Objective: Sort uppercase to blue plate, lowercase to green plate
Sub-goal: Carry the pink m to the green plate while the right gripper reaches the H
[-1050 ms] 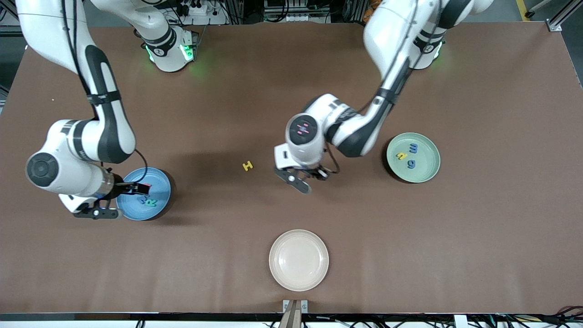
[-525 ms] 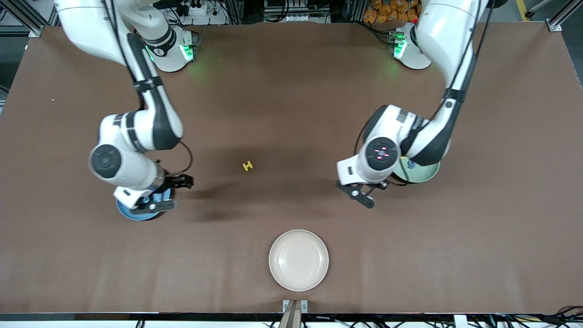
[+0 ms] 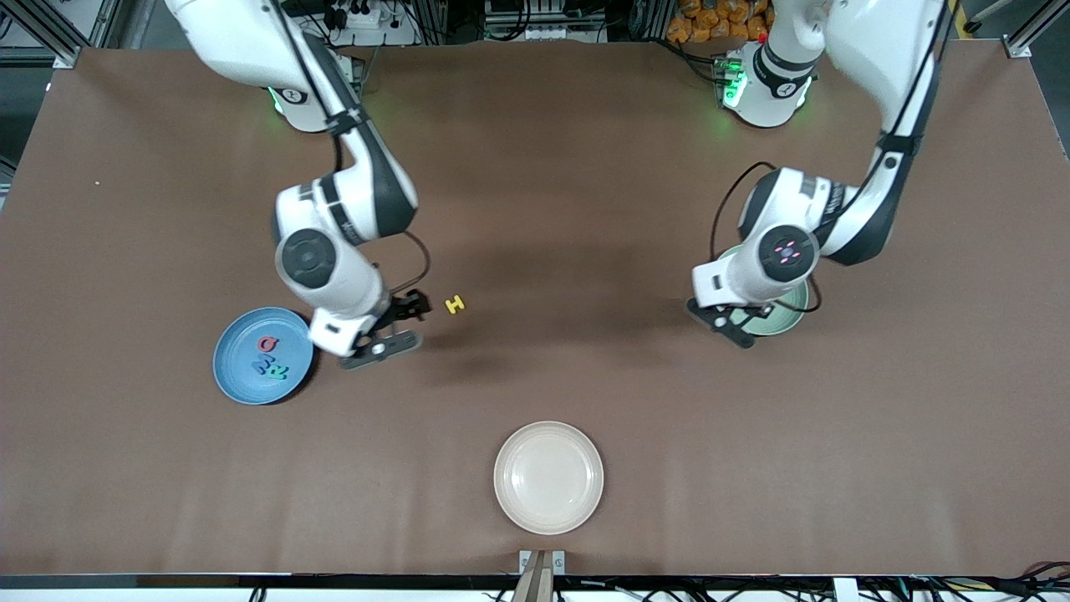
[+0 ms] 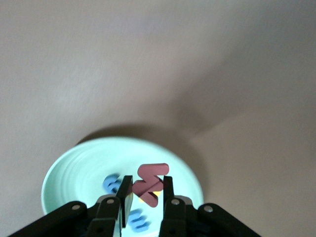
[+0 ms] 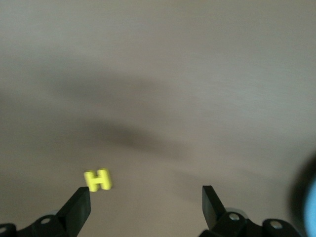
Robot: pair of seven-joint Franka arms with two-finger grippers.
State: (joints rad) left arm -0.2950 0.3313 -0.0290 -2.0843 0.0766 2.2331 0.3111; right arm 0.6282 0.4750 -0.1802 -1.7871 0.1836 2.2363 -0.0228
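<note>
Left gripper [image 4: 143, 197] hangs over the round pale mint-green plate [image 3: 790, 311] w/ raised rim, toward the left arm's end of the table, fingers pinching a small flat red foam letter w [image 4: 149, 182]; blue foam lowercase letters [image 4: 112, 183] lie in that plate under it, a bit of yellow showing too. Right gripper [image 3: 399, 322] is over bare tabletop between the round medium-blue plate [image 3: 236, 380] and the tiny flat yellow foam capital H [image 3: 455, 304], fingers [image 5: 79, 210] spread wide, nothing between them; H lies flat mid-table, just beside the gripper. Blue plate, toward the right arm's end, holds the red Q [image 3: 267, 344], blue M [image 3: 261, 363] and green R [image 3: 277, 369], clustered. Round cream plate [image 3: 548, 477] sits near the middle of the table edge nearest the front camera.
</note>
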